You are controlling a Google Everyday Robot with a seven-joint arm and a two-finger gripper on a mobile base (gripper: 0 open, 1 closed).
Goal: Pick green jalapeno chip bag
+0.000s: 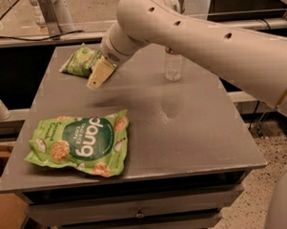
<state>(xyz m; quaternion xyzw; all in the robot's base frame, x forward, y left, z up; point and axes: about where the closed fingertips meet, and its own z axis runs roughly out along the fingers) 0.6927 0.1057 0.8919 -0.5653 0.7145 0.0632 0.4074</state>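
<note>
Gripper (98,76) just beside green jalapeno chip bag (80,62); open or closed, cannot tell. Bag likely light, soft, slippery; pinch puffed near edge.

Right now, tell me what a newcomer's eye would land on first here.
The big pale robot arm reaches in from the upper right across the grey table, its gripper hanging near the back left, just beside the small green jalapeno chip bag. Next comes the large flat green "dang" bag at the front left, then a clear water bottle upright at the back centre.
</note>
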